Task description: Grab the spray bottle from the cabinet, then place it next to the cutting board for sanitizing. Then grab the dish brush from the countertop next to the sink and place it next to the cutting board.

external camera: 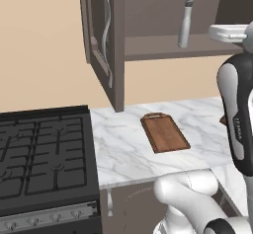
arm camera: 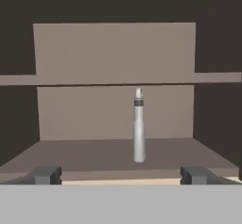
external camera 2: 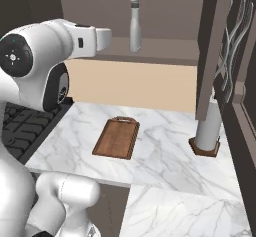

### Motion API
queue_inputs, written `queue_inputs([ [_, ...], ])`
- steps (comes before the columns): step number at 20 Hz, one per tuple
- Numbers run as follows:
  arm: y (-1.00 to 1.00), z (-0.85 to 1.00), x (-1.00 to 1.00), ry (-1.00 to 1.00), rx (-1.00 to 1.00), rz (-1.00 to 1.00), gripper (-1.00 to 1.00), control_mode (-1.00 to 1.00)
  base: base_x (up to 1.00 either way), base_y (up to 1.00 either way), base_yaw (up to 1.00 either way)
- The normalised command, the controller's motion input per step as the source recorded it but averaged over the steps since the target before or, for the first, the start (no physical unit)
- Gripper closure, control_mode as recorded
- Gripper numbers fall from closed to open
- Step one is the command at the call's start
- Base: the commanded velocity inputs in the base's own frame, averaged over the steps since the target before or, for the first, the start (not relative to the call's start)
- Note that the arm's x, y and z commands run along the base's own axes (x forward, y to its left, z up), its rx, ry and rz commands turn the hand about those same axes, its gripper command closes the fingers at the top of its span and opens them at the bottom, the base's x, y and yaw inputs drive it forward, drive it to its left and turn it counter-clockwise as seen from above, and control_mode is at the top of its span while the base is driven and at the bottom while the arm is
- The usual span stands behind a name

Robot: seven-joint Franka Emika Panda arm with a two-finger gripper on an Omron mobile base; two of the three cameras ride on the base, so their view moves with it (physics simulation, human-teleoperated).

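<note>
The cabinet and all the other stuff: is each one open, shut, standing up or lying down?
cabinet: open, door swung out wide.
spray bottle: standing upright on the cabinet shelf, not held.
cutting board: lying flat on the countertop, nothing on it.
gripper: open, facing the bottle, apart from it.
grey cylinder: standing upright on a brown base at the counter's right side.
stove: no pots on its grates.
</note>
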Motion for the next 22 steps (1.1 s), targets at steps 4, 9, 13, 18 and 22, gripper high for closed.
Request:
queue_inputs([
  [4,0.00,0.00,0.41,-0.09,0.00,-0.04,-1.00,-1.00,0.00,0.00,0.00],
  [9,0.00,0.00,0.56,0.00,0.00,-0.01,-1.00,-1.00,0.00,0.00,0.00],
  [13,0.00,0.00,0.61,0.00,0.00,0.00,-1.00,-1.00,0.00,0.00,0.00],
  [18,0.00,0.00,0.60,0.00,0.00,0.00,-1.00,-1.00,0.00,0.00,0.00],
  [22,0.00,0.00,0.54,0.00,0.00,0.00,-1.00,-1.00,0.00,0.00,0.00],
])
